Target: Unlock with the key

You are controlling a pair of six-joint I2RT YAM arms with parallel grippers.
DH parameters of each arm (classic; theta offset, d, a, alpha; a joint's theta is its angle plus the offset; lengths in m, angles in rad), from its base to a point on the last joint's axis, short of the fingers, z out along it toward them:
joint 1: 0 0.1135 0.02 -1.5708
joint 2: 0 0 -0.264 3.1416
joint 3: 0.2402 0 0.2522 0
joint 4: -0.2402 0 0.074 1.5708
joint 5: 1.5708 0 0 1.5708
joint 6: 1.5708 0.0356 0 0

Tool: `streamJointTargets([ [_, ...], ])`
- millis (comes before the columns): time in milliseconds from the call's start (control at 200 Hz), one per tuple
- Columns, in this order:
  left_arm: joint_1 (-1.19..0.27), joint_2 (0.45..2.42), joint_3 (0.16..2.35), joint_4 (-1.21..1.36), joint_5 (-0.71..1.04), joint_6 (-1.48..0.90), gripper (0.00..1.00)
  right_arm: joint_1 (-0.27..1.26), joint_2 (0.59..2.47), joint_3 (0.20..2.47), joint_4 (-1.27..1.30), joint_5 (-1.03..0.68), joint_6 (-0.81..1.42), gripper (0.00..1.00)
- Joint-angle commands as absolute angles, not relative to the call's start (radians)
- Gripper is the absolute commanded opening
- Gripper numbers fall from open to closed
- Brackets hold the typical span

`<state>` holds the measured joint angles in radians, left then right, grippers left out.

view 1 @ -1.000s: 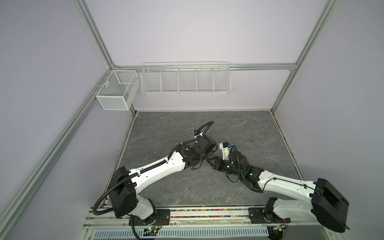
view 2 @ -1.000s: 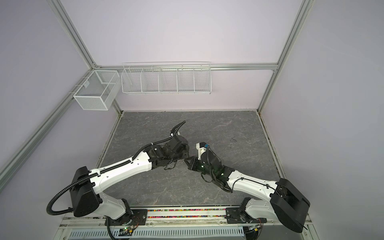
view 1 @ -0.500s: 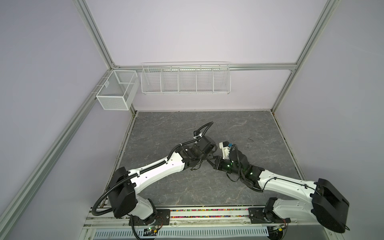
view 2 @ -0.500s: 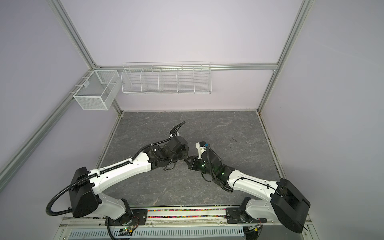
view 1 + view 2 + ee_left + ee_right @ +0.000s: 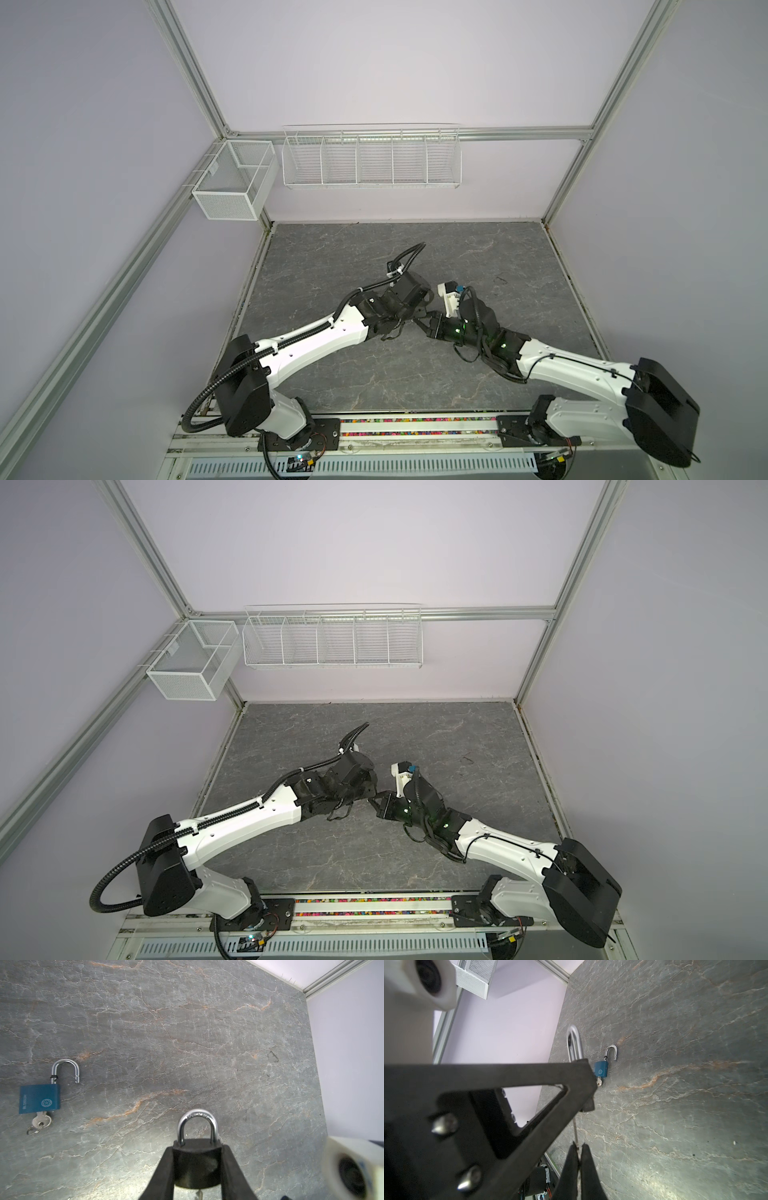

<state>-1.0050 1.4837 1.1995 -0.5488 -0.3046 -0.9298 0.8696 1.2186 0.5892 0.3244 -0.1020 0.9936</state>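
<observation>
Black padlock (image 5: 197, 1165), silver shackle (image 5: 197, 1124) closed (key (image 5: 199, 1194) underneath).

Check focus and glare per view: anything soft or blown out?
Left wrist view: black padlock in the left claw sharp, white camera housing at the edge blurred, glare on the tabletop. Right wrist view: left claw's finger up close out of focus, key in the right claw a thin sliver, blue padlock crisp. Both top views: even light, wide-angle splay on frame rails.

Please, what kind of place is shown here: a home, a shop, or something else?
Probably a robot test cell in a laboratory: plain walls on an aluminium frame, wall-hung wire baskets, and two robot arms mounted on a rail.
</observation>
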Motion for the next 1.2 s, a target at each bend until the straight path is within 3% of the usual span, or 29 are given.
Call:
streamJointTargets([
  [0,-1.001,1.472,1.19,-0.543,-0.301,-0.917,0.0,0.849,1.199,0.591,0.355,-0.116,0.996,0.06],
  [1199,-0.986,1.42,1.147,-0.484,-0.286,-0.93,0.0,0.838,1.234,0.602,0.369,-0.178,0.96,0.06],
])
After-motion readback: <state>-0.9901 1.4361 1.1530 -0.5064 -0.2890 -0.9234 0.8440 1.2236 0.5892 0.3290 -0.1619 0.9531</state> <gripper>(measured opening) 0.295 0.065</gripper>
